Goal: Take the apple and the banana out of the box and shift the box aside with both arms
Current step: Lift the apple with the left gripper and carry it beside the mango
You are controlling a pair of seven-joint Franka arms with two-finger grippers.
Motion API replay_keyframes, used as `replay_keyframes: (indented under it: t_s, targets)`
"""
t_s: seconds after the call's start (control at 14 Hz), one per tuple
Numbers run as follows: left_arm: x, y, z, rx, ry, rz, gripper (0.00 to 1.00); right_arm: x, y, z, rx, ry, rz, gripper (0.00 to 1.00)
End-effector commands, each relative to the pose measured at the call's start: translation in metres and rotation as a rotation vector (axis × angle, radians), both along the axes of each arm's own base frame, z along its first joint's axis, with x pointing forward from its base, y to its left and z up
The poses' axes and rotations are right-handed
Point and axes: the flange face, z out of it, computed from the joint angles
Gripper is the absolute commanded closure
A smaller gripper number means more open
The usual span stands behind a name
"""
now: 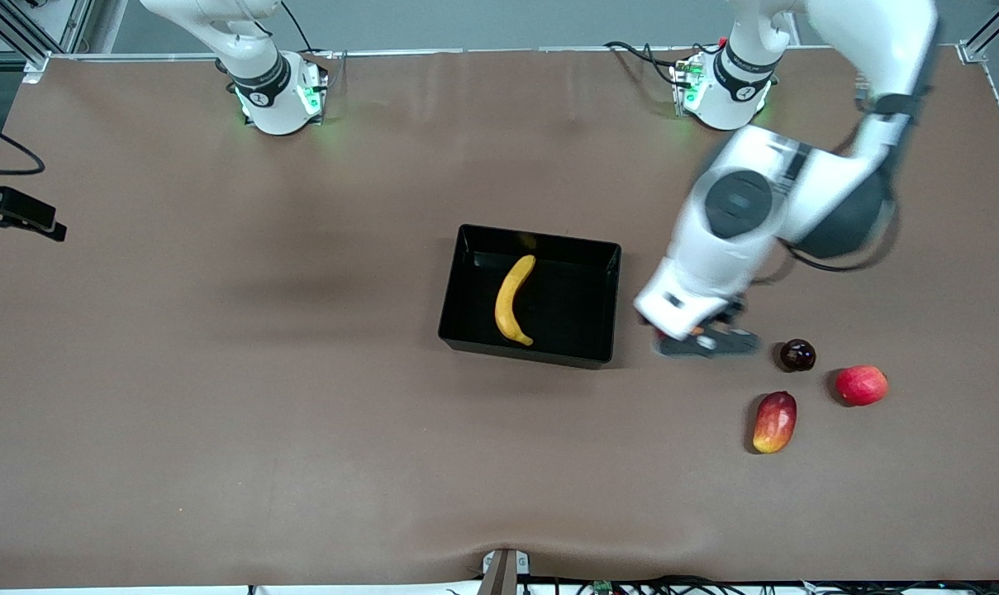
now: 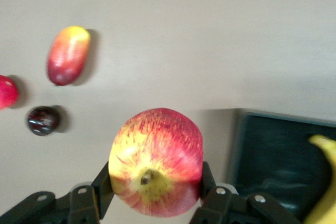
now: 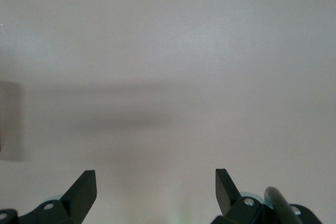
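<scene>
We've got the left tool (image 2: 152, 192) pinching the apple (image 2: 156, 162) at center-right, beside the box (image 1: 532, 295); the right tool (image 3: 156, 187) waits spread wide.

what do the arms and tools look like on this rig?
Two white jointed arms with dark round joint caps. Bases ringed by black bands with green lights, black cables running off. Left tool and right tool: black, two flat fingers each, silver screws at the finger mounts.

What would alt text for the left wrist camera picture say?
The left gripper holds a red-and-yellow apple above the brown table, beside the black box with a banana in it. Three other fruits lie on the table.
</scene>
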Motion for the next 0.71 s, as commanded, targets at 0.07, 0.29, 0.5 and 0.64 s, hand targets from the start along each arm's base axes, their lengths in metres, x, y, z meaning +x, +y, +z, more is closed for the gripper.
replay_keyframes:
  t_s: [0.07,0.29,0.5,0.64]
  targets:
    - [0.017,0.056,-0.038,0.015,0.066,-0.032,1.00,0.003,-0.006,0.003,-0.014,0.000,-0.002,0.00]
    - [0.035,0.105,-0.062,0.044,0.068,-0.059,1.00,0.005,-0.008,-0.001,-0.017,0.002,-0.008,0.00]
    - [0.052,0.158,-0.070,0.024,0.046,-0.127,1.00,0.005,-0.010,0.000,-0.018,-0.001,-0.010,0.00]
    - [0.063,0.183,-0.079,0.021,0.021,-0.171,1.00,0.009,-0.013,-0.002,-0.017,-0.018,-0.014,0.00]
